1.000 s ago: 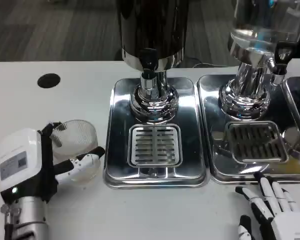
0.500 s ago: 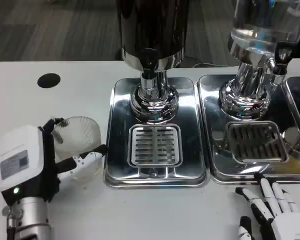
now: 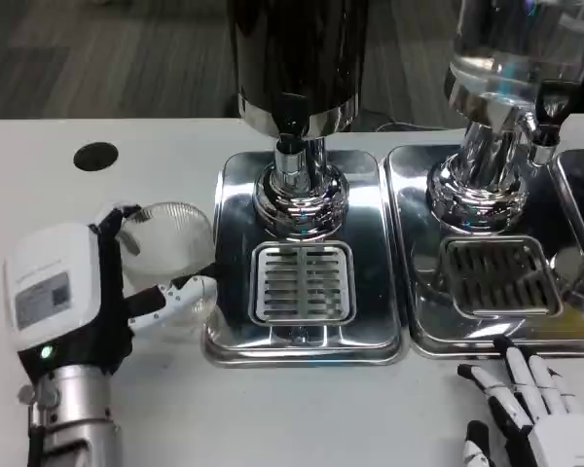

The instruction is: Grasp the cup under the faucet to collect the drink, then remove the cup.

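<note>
A clear ribbed plastic cup (image 3: 172,255) stands upright in my left hand (image 3: 88,297), whose thumb and fingers wrap around its sides. It is just left of the steel drip tray (image 3: 236,185) of the dark dispenser. The faucet (image 3: 290,122) hangs over the slotted grate (image 3: 302,283), with nothing under it. My right hand (image 3: 533,413) rests at the bottom right near the table's front edge, fingers spread and holding nothing.
A second dispenser with a clear tank (image 3: 511,49) stands on its own steel tray (image 3: 409,175) to the right. A black round hole (image 3: 95,156) sits in the white table at the back left.
My left hand has carried the cup to the right, closer to the drip tray's left edge. The right hand has stayed put.
</note>
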Action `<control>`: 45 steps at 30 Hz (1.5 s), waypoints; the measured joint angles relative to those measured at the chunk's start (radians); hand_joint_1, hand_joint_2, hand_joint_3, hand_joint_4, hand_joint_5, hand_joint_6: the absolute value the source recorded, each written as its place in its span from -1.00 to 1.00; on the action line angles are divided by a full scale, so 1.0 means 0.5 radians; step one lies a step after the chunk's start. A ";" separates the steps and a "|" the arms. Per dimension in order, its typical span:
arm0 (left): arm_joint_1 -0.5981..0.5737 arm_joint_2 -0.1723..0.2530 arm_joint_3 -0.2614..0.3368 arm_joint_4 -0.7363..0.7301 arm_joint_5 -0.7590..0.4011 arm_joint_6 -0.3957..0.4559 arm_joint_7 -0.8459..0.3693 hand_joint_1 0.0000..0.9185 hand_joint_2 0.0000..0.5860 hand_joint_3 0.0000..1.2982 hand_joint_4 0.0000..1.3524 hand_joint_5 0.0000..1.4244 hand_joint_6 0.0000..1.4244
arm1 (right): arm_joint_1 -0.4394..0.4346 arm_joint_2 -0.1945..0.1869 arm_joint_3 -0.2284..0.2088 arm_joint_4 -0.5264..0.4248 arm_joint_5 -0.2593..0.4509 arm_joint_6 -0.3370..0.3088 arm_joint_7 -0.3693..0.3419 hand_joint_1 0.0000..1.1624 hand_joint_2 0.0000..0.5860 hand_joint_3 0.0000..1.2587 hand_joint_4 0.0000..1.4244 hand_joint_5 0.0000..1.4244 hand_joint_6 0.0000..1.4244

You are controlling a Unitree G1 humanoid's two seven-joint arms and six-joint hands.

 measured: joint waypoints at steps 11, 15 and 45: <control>-0.198 -0.110 -0.146 0.174 0.090 0.034 0.000 -0.16 -0.78 0.18 0.09 0.40 0.89 | 0.003 -0.003 -0.018 -0.024 -0.002 -0.001 -0.001 -0.99 0.81 -0.66 -1.00 -0.98 -0.88; -0.288 -0.146 -0.204 0.297 0.103 0.060 0.000 -0.15 -0.79 0.18 0.09 0.40 0.89 | 0.004 -0.007 -0.042 -0.069 -0.005 -0.002 -0.008 -0.99 0.81 -0.66 -1.00 -0.97 -0.87; -0.613 -0.247 -0.388 0.728 0.090 0.002 0.071 -0.32 -0.74 0.13 0.03 0.34 0.77 | 0.032 -0.009 -0.095 -0.128 0.033 -0.021 -0.037 -0.99 0.85 -0.65 -1.00 -0.96 -0.86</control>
